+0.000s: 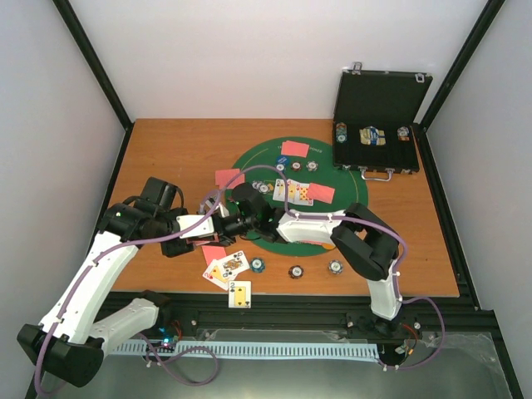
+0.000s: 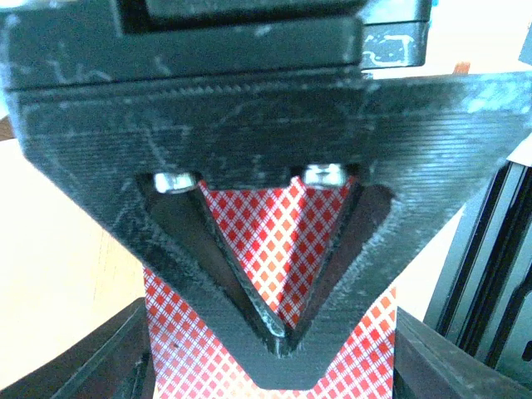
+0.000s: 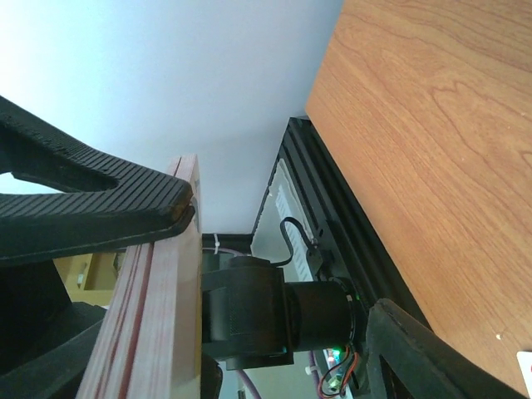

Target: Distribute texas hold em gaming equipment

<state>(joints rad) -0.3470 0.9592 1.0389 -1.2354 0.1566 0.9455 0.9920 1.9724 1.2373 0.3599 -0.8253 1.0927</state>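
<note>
My left gripper (image 1: pixel 190 235) (image 2: pixel 283 341) is shut on a stack of red-backed playing cards (image 2: pixel 274 241), held above the table left of the green mat. My right gripper (image 1: pixel 238 211) (image 3: pixel 283 262) reaches across to it and stands open. One of its fingers (image 3: pixel 100 208) is beside the flat face of the stack (image 3: pixel 154 316); the other is well apart. Face-up cards (image 1: pixel 226 268) and another card (image 1: pixel 239 293) lie near the front edge. Poker chips (image 1: pixel 258 266) (image 1: pixel 296 271) (image 1: pixel 335 267) lie beside them.
A round green mat (image 1: pixel 332 174) carries red-backed cards (image 1: pixel 295 149), face-up cards (image 1: pixel 293 191) and a few chips (image 1: pixel 312 165). An open black case (image 1: pixel 381 100) holding chips stands at the back right. The black frame rail (image 1: pixel 316 314) runs along the near edge.
</note>
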